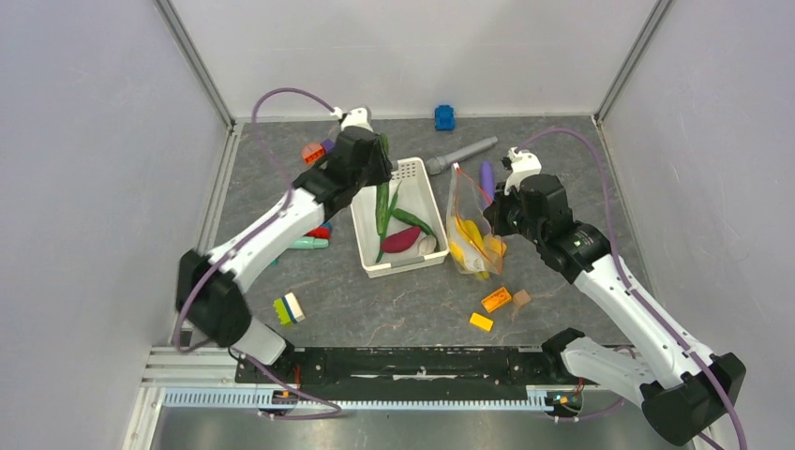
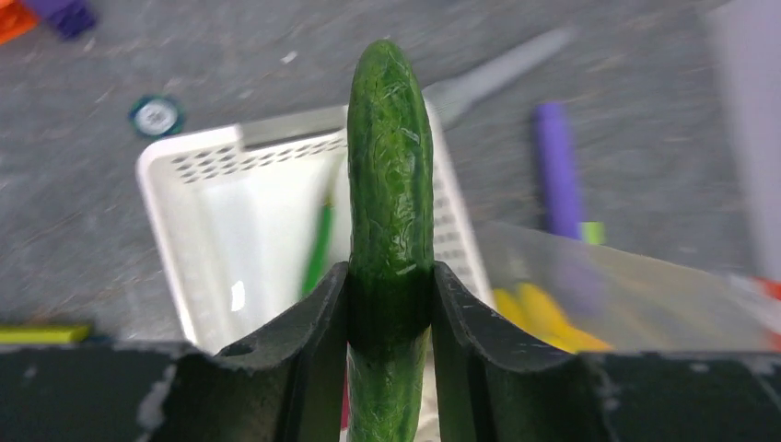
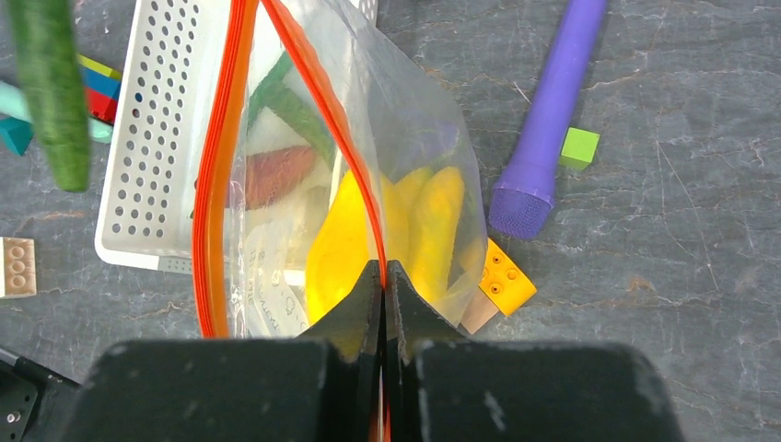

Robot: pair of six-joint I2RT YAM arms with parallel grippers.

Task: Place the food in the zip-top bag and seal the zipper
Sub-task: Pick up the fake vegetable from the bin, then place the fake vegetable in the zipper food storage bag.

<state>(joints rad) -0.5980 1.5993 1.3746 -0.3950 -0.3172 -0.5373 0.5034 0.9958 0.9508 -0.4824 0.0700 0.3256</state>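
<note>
My left gripper [image 2: 390,299] is shut on a dark-green cucumber [image 2: 390,175] and holds it above the white basket [image 2: 170,198]; the cucumber hangs in the top view [image 1: 383,197]. In the basket lie more green pieces [image 1: 411,219], a purple-red sweet potato [image 1: 401,240] and a whitish piece [image 1: 427,245]. My right gripper [image 3: 384,276] is shut on the orange-red zipper strip [image 3: 322,101] of the clear zip-top bag [image 1: 472,225], holding its mouth open. Yellow banana-like pieces [image 3: 433,221] lie inside the bag.
A long purple cylinder [image 3: 553,101] and a green cube [image 3: 579,147] lie right of the bag. Orange and yellow blocks [image 1: 497,300] sit in front of it. A grey tool [image 1: 461,155] and a blue toy [image 1: 444,117] lie at the back. Coloured blocks [image 1: 289,308] lie left.
</note>
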